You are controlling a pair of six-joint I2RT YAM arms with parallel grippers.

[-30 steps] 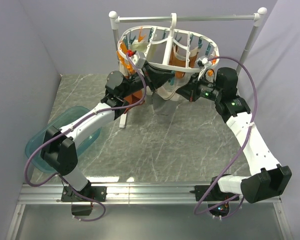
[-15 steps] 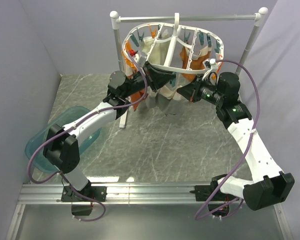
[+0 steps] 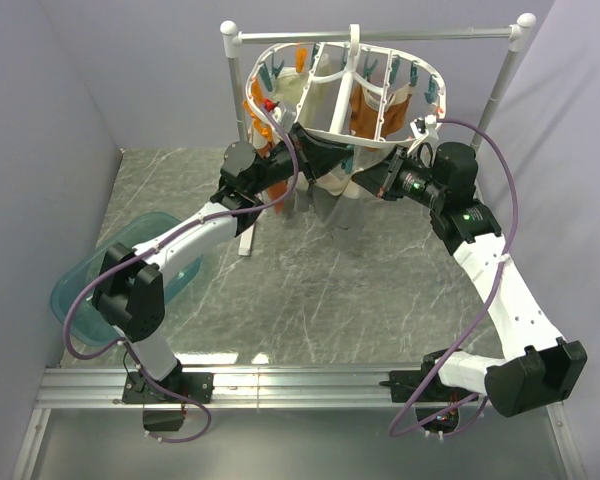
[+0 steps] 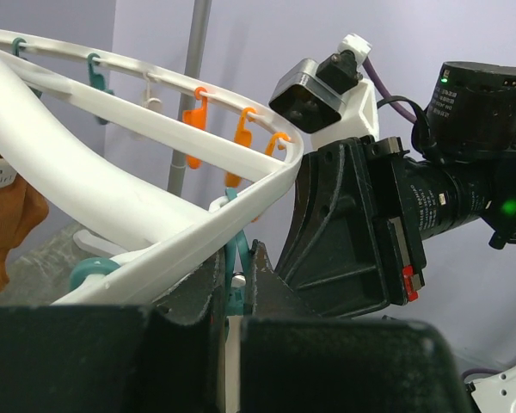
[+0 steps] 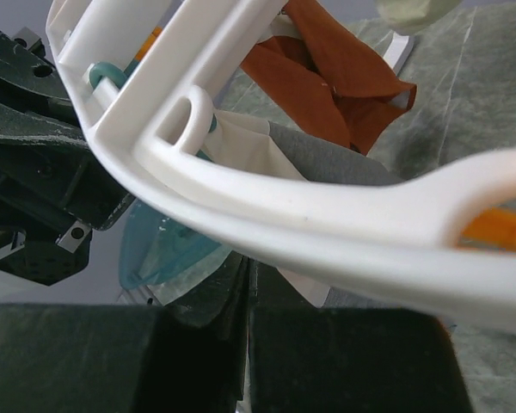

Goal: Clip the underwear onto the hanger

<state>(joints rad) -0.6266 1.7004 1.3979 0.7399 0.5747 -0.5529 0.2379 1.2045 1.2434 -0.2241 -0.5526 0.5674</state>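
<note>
The white hanger (image 3: 330,132) with orange and teal pegs hangs by its hook from the rail. My left gripper (image 3: 323,157) reaches under its near rim. In the left wrist view the gripper (image 4: 233,274) is shut on a teal peg (image 4: 232,249) below the rim (image 4: 112,198). My right gripper (image 3: 364,184) is shut just under the rim (image 5: 327,215), its tips (image 5: 248,277) at the edge of the cream and grey underwear (image 5: 279,146). The underwear (image 3: 330,203) hangs between the two grippers, its top hidden by them.
The silver rail stand (image 3: 450,36) spans the back. Rust-orange garments (image 3: 272,188) and plain cream ones (image 3: 325,103) hang from the hanger; the orange cloth (image 5: 327,69) lies beyond the underwear. A teal bin (image 3: 85,295) sits at the left.
The hanger has shifted slightly to the right and tilted up. Both grippers have stayed shut, and the underwear still hangs between them.
</note>
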